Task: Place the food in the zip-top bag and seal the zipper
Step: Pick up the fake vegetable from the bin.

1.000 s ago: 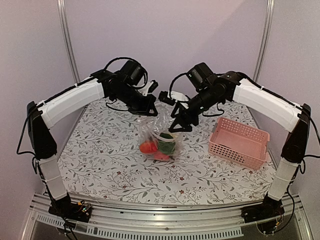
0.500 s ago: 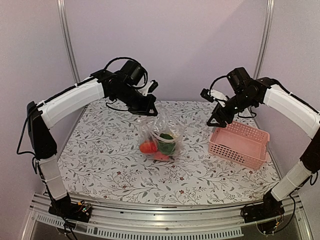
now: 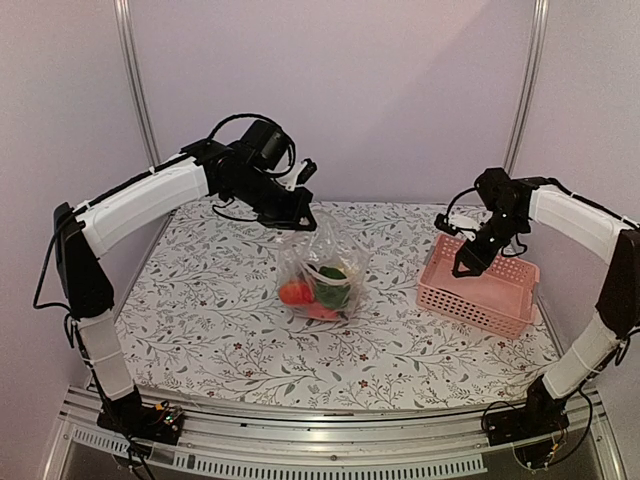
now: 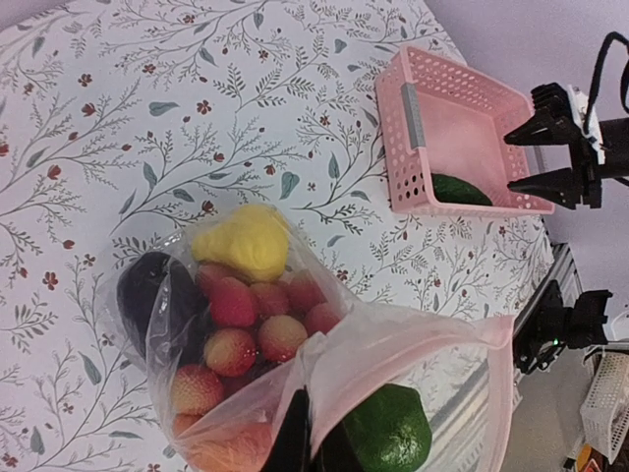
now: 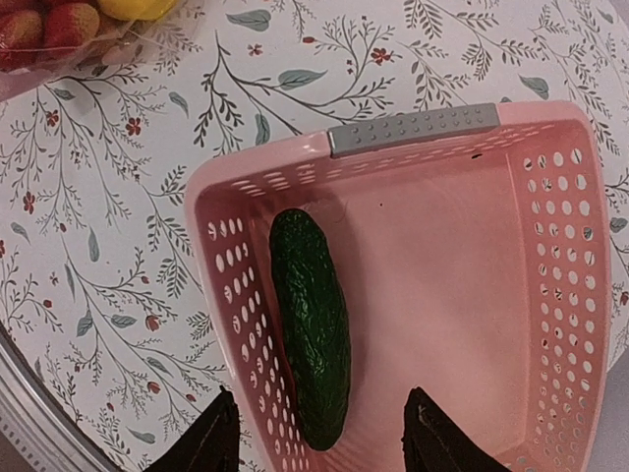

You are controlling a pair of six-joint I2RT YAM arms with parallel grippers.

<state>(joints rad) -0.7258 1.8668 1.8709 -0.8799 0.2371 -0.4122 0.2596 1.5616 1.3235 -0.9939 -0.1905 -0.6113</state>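
Right wrist view: the right jaws are closing, still partly open, above the long, knobbly green cucumber point(image 5: 310, 324), which is lying beside one perforated wall of the pink lattice basket point(image 5: 575, 295). The thin, crinkly zip-top bag point(image 4: 413, 344) is being pinched at its mouth by the closed left jaws, mid-bench point(image 3: 200, 300), with the other food point(image 4: 257, 315) inside. Being hard and rounded, the cucumber is likely to be squeezed out sideways, or a fingertip snagged on that wall.
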